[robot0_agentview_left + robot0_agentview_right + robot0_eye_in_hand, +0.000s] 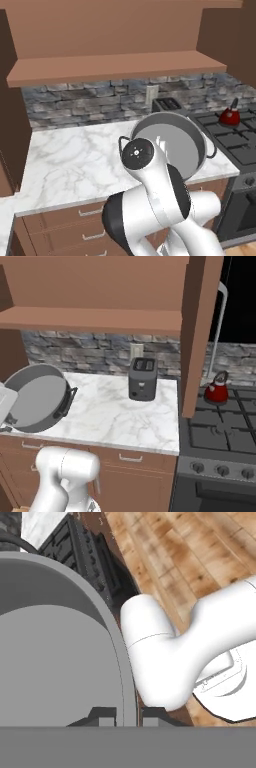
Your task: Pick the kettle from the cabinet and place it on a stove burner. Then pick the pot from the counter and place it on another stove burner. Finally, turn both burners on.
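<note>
The table [75, 160] is a white marble slab with grey veins, set on brown wooden drawers [135, 471] with silver handles. Behind it runs a grey stone back wall [75, 102], and above hangs a plain brown cabinet [115, 67] with a long flat shelf board. To the right of the table stands a dark grey stove [220, 433] with black grates and a row of round knobs along its front. The floor [200, 562] seen from the hand is wooden planking.

A dark grey toaster [142, 378] sits at the back of the table near the wall, just left of the stove. In the right base view a tall brown panel [197, 331] hangs between the toaster and the stove and cuts off part of the cooktop.

The small red kettle [217, 390] stands upright on a rear burner [235, 125].

The wide grey pot [172, 145] is tipped up on edge above the front of the table (its open mouth faces the base cameras), apparently clear of the marble, though the arm hides its lower rim. In the hand view the jaws [128, 716] are nearly closed, pinching the pot's rim, one tip inside the wall and one outside. The white arm blocks the table's front edge in the left base view.
</note>
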Tool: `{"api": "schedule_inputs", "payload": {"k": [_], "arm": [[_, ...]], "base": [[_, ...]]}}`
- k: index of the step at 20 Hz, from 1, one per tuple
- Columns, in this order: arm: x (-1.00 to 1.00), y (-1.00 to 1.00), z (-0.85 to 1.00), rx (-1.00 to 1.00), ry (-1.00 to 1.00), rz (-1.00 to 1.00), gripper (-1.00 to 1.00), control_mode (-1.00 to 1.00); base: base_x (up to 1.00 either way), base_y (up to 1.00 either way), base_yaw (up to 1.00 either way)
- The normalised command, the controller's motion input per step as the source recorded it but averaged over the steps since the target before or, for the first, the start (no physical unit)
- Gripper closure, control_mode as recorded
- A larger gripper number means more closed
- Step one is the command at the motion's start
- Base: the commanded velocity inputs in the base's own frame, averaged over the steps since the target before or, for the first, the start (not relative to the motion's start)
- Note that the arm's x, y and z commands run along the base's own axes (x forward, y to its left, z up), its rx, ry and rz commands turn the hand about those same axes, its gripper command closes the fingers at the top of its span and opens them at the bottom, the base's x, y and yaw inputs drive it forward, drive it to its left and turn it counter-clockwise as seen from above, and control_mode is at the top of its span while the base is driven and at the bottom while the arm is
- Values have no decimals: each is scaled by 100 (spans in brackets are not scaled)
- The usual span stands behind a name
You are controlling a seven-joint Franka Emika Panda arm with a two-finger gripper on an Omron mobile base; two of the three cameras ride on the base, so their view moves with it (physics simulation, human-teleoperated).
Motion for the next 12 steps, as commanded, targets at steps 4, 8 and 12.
{"api": "schedule_inputs", "payload": {"k": [4, 8, 12], "arm": [[0, 0, 0, 0, 0, 0, 100, 100], [0, 0, 0, 0, 0, 0, 100, 100], [0, 0, 0, 0, 0, 0, 100, 100]], "base": [[-56, -21, -8], [-47, -31, -9], [-35, -42, -10]]}}
